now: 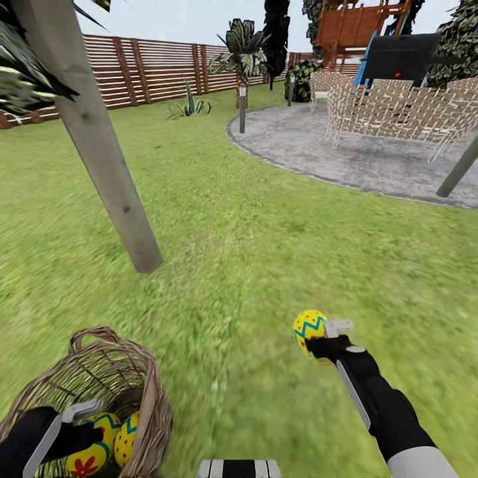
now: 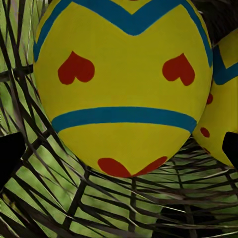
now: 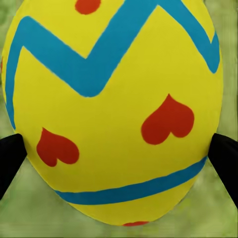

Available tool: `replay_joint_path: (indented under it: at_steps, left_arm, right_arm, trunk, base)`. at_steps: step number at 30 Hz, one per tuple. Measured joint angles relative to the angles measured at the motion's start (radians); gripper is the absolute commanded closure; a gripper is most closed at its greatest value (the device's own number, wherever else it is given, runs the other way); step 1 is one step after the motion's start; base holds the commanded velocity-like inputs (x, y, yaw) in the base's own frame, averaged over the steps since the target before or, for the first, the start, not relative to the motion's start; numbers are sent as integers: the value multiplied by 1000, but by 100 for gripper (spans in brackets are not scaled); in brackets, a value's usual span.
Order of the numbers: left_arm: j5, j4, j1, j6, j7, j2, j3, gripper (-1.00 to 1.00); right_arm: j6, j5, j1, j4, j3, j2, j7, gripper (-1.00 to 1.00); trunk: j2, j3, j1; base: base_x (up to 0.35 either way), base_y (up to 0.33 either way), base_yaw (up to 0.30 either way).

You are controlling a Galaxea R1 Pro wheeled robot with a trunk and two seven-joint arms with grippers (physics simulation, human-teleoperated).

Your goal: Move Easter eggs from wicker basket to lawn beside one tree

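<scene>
Holding one Easter egg clear of the lawn, the right gripper is clamped on it.

Its dark fingers press both sides of the shell (blue zigzag, red hearts). Two more eggs lie in the wicker basket, where the left gripper reaches in with fingers spread either side of one, apparently not touching it. A tree trunk stands just beyond the basket.

a garden, mottled green lawn, brown slatted fence, grey paving, pale woven chairs
</scene>
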Motion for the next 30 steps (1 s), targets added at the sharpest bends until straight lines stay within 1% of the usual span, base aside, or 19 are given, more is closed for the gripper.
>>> replay_joint_path:
  at_steps: [2, 3, 5, 7, 10, 11, 16, 20, 30]
  left_arm:
    - [1, -3, 0, 1, 2, 3, 0, -100]
    - [1, -5, 0, 1, 3, 3, 1, -100]
    - [2, -5, 0, 1, 3, 3, 1, -100]
    - [2, -6, 0, 1, 3, 2, 2, -100]
    - [2, -5, 0, 1, 3, 0, 2, -100]
    - [2, -5, 0, 1, 3, 0, 2, -100]
    - [2, -8, 0, 0, 4, 4, 3, -100]
    - [2, -9, 0, 0, 4, 4, 31, -100]
    - [1, -9, 0, -4, 6, 3, 35, -100]
  right_arm:
    - [-112, 2, 0, -25, -1, 18, -1, 100]
    - [-123, 4, 0, -35, -1, 19, -1, 100]
    - [-127, 5, 0, -71, 0, 18, -1, 100]
    - [-127, 8, 0, -79, 5, 21, -1, 100]
    - [-131, 9, 0, -85, 18, 19, 1, 100]
    - [-136, 9, 0, -85, 28, 19, 2, 100]
    - [-148, 8, 0, -83, 35, 16, 3, 100]
    - [-150, 7, 0, -83, 35, 16, 3, 100]
    - [-148, 8, 0, -84, 35, 17, 3, 100]
  trunk:
    - [0, -8, 1]
    - [-1, -12, 1]
    - [-1, -19, 2]
    - [-2, -27, 3]
    - [-2, -39, 5]
    - [-3, -43, 5]
    - [-3, -43, 5]
    - [-3, -43, 4]
    - [-3, -43, 5]
  base:
    - [0, 0, 0]
    - [0, 0, 0]
    - [0, 0, 0]
    - [0, 0, 0]
    - [0, 0, 0]
    - [0, 0, 0]
    - [13, 0, 0]
    - [263, 0, 0]
    - [14, 0, 0]
